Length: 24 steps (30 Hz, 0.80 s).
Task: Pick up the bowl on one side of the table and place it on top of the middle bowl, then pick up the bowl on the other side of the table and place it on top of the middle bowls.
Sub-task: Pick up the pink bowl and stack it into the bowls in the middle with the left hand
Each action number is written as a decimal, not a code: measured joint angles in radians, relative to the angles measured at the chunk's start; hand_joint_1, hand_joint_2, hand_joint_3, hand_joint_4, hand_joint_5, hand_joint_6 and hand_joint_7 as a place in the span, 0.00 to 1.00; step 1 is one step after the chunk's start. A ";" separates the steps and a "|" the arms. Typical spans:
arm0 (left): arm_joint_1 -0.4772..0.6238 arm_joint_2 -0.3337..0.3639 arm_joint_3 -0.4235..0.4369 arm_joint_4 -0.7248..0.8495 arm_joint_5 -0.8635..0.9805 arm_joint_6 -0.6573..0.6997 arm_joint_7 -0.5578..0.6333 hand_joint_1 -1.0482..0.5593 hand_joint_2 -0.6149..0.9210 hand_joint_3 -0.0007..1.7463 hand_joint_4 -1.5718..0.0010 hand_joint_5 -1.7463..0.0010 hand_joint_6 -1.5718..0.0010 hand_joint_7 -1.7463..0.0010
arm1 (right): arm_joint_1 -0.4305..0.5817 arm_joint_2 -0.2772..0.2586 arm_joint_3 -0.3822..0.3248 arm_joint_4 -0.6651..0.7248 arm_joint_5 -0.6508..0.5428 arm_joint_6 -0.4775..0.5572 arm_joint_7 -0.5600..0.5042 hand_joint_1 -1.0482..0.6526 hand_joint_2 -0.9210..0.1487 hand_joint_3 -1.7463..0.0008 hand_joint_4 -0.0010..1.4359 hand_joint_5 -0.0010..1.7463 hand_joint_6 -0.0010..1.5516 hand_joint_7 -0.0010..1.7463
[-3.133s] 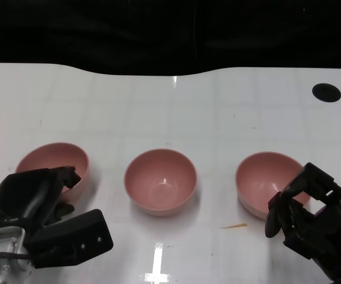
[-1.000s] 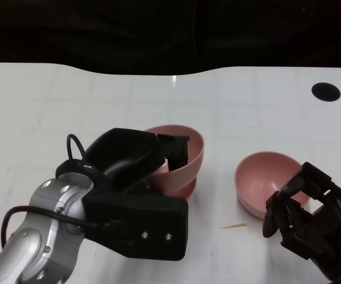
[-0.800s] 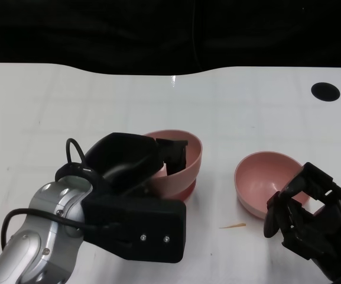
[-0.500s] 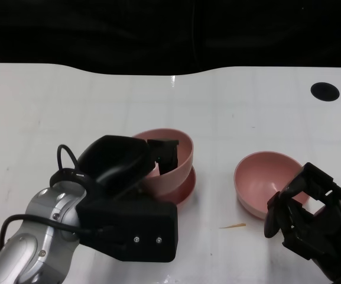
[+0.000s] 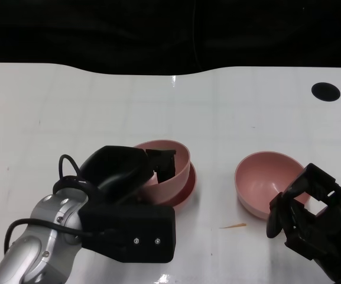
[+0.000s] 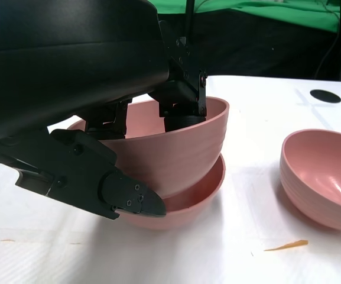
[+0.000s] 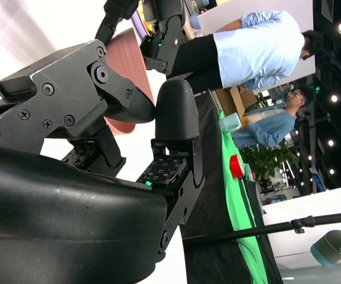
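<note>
The white tabletop (image 5: pixel 99 100) fills most of the head view, with a dark background beyond its far edge and a black round hole (image 5: pixel 325 91) set near its far right corner. In the right wrist view, two people in light blue shirts are seen in a room behind green cloth. The left hand (image 5: pixel 126 177) blocks the near side of the stacked bowls. A pink bowl (image 5: pixel 167 163) is gripped at its rim by the left fingers (image 6: pixel 185 97) and is tilted inside the middle bowl (image 6: pixel 185 204), lower than half a second ago. The right bowl (image 5: pixel 265 177) stands apart, just beyond the right hand (image 5: pixel 309 222), whose fingers are curled and hold nothing. A small orange sliver (image 5: pixel 233 225) lies near that bowl.
</note>
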 measured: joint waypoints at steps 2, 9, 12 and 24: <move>0.000 -0.002 -0.001 0.011 0.004 -0.010 0.016 0.60 1.00 0.18 0.57 0.00 0.64 0.06 | 0.000 0.000 0.000 0.000 0.001 0.001 0.000 0.57 0.35 0.36 0.60 1.00 0.50 0.82; -0.006 -0.007 -0.015 0.034 0.018 -0.027 0.029 0.60 1.00 0.17 0.58 0.00 0.58 0.20 | 0.000 0.000 -0.001 0.001 0.009 0.001 0.008 0.57 0.35 0.37 0.60 1.00 0.50 0.82; -0.008 -0.007 -0.015 0.036 0.018 -0.032 0.032 0.60 1.00 0.18 0.59 0.00 0.55 0.26 | 0.000 0.000 0.001 0.000 0.007 0.001 0.006 0.57 0.35 0.37 0.60 1.00 0.50 0.83; -0.032 -0.015 -0.028 0.053 0.029 -0.037 0.037 0.43 1.00 0.13 0.42 0.92 0.41 0.97 | 0.000 0.000 0.000 0.004 0.006 0.001 0.006 0.57 0.36 0.37 0.61 1.00 0.50 0.82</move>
